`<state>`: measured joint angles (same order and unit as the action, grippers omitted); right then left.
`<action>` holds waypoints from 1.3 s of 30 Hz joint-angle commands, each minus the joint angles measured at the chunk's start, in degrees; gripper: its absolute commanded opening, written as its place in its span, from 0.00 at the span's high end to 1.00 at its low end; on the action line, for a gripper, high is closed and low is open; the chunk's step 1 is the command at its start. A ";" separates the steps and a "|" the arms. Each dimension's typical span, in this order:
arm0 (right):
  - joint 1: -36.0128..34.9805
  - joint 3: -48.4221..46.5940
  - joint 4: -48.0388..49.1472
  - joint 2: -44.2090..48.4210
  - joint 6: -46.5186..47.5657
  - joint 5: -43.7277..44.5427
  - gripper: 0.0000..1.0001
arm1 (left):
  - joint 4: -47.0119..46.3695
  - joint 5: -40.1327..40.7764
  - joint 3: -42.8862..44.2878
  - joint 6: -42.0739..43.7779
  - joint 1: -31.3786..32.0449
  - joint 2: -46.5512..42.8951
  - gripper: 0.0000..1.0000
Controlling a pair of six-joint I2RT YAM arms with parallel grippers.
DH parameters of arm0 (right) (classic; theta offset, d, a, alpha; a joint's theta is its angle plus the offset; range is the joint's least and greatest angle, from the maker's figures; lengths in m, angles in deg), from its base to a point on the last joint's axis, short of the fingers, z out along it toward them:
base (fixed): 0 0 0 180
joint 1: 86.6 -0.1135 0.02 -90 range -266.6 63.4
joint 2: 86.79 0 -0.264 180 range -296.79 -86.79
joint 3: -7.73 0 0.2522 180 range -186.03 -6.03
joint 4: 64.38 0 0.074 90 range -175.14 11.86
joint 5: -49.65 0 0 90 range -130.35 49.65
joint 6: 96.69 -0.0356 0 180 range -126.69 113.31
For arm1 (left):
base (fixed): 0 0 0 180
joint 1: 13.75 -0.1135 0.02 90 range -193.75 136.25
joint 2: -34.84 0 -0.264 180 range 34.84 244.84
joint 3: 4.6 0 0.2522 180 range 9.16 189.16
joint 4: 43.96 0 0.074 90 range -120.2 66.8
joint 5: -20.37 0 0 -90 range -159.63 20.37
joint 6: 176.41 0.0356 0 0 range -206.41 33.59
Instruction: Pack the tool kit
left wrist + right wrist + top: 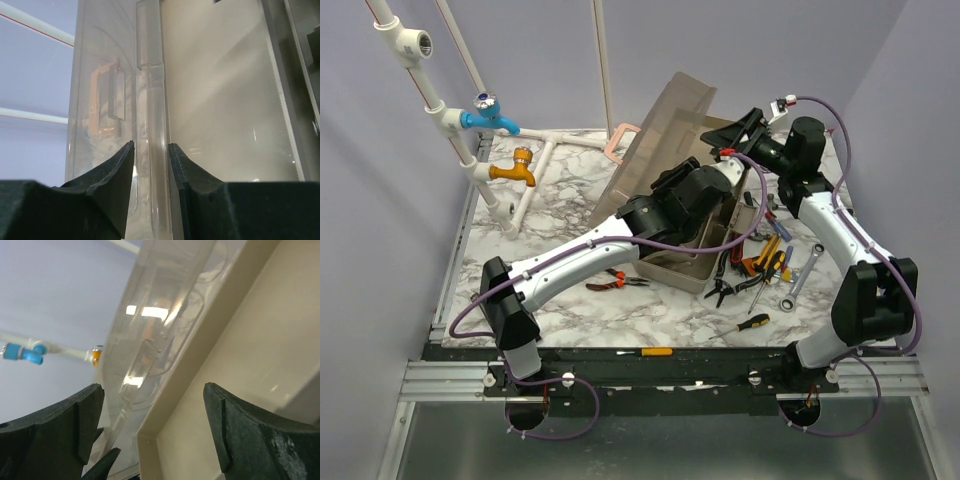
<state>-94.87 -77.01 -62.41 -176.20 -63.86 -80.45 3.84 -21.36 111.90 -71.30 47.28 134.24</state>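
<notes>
The beige-grey toolbox (692, 258) stands open mid-table, its smoky translucent lid (670, 125) tilted up, and the pink handle (621, 140) behind it. My left gripper (680, 187) reaches over the box. In the left wrist view its fingers (117, 175) are closed narrowly on the lid's clear rim (150, 100). My right gripper (745, 125) is at the box's back right. In the right wrist view it (152, 385) is open wide with the corner of a beige tray (210, 390) between the fingers. Loose tools (765, 262) lie right of the box.
Red-handled pliers (617, 281) lie left of the box. A wrench (803, 272), black pliers (724, 276) and a yellow-black screwdriver (753, 323) lie to the right. Another screwdriver (642, 352) lies on the front rail. White pipes with a blue tap (488, 118) and an orange tap (515, 172) stand back left.
</notes>
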 commanded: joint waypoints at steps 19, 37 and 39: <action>3.63 -4.24 -29.88 -4.20 25.00 43.00 0.18 | -3.30 1.41 -3.51 0.43 -0.65 -4.72 0.71; 3.70 -6.95 -30.88 -16.26 24.16 44.91 0.98 | -2.08 -10.56 -12.84 -9.62 -14.50 -14.35 0.76; 3.79 -6.87 -31.06 -16.79 24.04 44.90 0.99 | -1.96 -12.60 -14.45 -11.14 -16.87 -15.33 0.81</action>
<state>-91.51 -82.60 -92.64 -190.66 -39.38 -37.76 0.06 -27.31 100.42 -77.51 34.26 121.67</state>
